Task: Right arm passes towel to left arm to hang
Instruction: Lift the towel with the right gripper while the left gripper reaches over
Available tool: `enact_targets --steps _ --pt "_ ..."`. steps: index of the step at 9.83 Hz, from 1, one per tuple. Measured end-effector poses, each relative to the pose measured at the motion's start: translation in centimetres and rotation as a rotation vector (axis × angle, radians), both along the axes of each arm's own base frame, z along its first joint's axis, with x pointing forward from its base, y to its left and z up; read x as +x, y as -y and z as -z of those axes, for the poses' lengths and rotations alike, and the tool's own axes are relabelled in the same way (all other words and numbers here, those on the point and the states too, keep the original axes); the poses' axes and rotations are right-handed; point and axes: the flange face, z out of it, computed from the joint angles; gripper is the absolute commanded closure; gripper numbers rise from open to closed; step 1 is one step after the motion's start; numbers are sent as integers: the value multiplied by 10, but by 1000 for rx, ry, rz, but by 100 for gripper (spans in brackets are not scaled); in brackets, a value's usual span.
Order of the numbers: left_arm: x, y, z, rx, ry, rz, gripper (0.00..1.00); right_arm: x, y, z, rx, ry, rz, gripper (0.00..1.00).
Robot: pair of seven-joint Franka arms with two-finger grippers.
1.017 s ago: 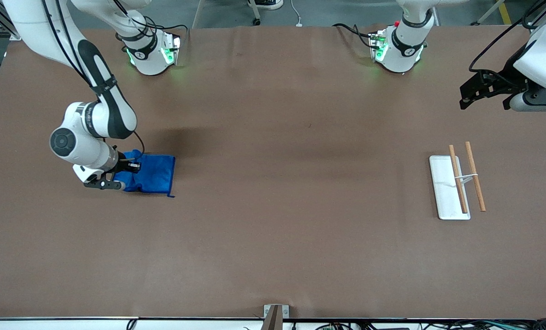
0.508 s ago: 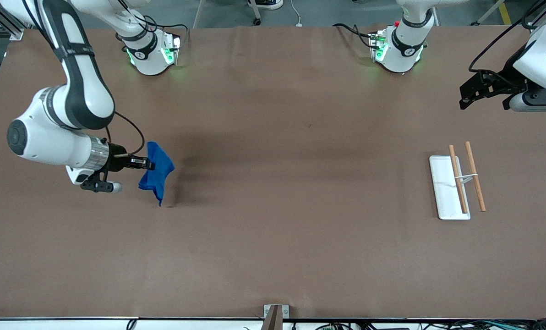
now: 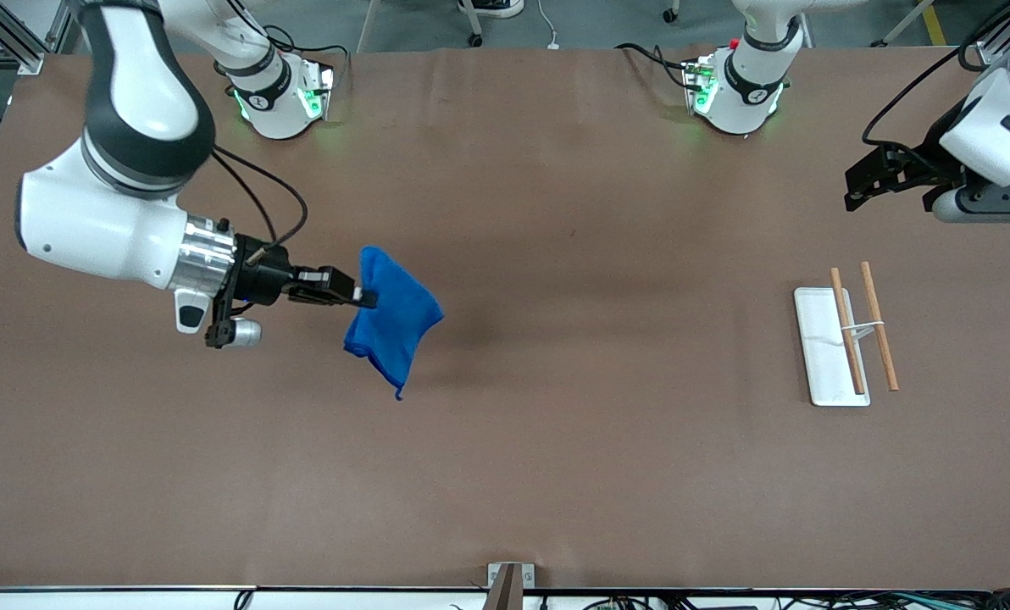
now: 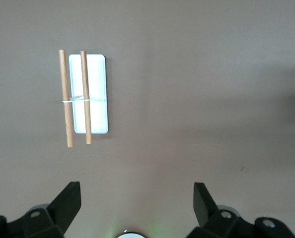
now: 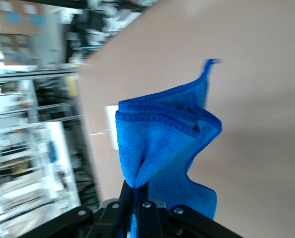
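Observation:
The royal-blue towel [image 3: 393, 324] hangs bunched in the air from my right gripper [image 3: 364, 297], which is shut on one edge of it over the table toward the right arm's end. In the right wrist view the towel [image 5: 162, 144] fills the middle, pinched between the fingers [image 5: 143, 198]. My left gripper [image 3: 861, 182] is open and empty, held high over the table at the left arm's end; in the left wrist view its fingers [image 4: 68, 198] stand wide apart above bare table.
A white flat base with two wooden rods [image 3: 844, 343] lies toward the left arm's end; it also shows in the left wrist view [image 4: 83, 99]. Brown table surface [image 3: 556, 440] spreads between the arms.
The right gripper has lifted the towel off the table and carried it toward the table's middle. The left gripper shifted slightly.

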Motion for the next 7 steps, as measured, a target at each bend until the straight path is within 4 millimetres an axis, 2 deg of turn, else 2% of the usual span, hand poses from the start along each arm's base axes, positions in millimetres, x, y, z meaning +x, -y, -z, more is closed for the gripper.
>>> enact_targets --steps 1,3,4,5,7 --pt "3 10 8 -89 -30 6 0 0 -16 -24 131 -3 12 99" --pt "9 37 21 -332 -101 5 0 2 -33 -49 345 -43 45 99" --pt "14 49 27 -464 -142 -1 0 3 -42 -51 423 -52 49 99" --pt "20 60 34 -590 -186 -12 0 -1 -60 -49 500 -51 36 99" --pt "37 81 50 -862 -273 -35 0 -12 -107 -32 585 -61 87 99"
